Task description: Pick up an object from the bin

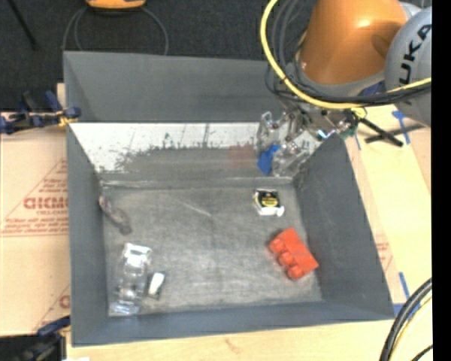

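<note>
red block [292,254], clear plastic piece [134,273], perhaps a tape measure [267,201]

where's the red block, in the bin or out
In the bin: the red block lies on the grey floor by the right wall, apart from the gripper.

**A:** Any lettering to call out up top?

**B:** Yes, upper right of the frame, on the grey arm casing [415,43]: dark capitals reading "UKA". Whatever comes before them is out of sight beside the orange cover [349,28].

**A:** And down in the bin?

**B:** The small black-and-yellow thing [267,200], right of centre, has a marking on top, but it's too small to read.
</note>
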{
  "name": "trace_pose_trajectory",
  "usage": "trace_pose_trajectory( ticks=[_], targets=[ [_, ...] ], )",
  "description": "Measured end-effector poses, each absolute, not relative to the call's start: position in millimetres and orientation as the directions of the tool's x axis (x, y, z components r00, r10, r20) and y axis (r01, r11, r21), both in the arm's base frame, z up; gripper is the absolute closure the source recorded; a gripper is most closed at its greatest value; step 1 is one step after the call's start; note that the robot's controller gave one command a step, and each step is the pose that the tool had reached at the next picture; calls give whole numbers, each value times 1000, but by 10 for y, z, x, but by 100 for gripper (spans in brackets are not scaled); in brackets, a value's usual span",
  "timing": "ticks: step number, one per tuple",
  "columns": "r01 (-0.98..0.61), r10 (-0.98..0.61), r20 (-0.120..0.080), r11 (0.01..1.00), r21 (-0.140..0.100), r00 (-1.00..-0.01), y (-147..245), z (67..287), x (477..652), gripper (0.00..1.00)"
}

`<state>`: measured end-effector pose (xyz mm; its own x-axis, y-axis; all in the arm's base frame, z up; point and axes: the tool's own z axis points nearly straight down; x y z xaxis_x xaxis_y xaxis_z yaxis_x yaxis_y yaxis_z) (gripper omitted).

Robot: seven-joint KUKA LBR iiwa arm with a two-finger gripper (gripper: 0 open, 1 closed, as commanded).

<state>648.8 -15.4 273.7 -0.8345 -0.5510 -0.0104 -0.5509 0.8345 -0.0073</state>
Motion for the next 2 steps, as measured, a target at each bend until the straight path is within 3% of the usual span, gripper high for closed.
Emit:
trace_pose_trajectory(
  ticks=[1,2],
  targets=[
    [-89,-89,-4,996,0,-996,-315,2745,6437,100],
    [-375,-375,-1,927,-2,-927,-631,2669,5881,100]
  ],
)
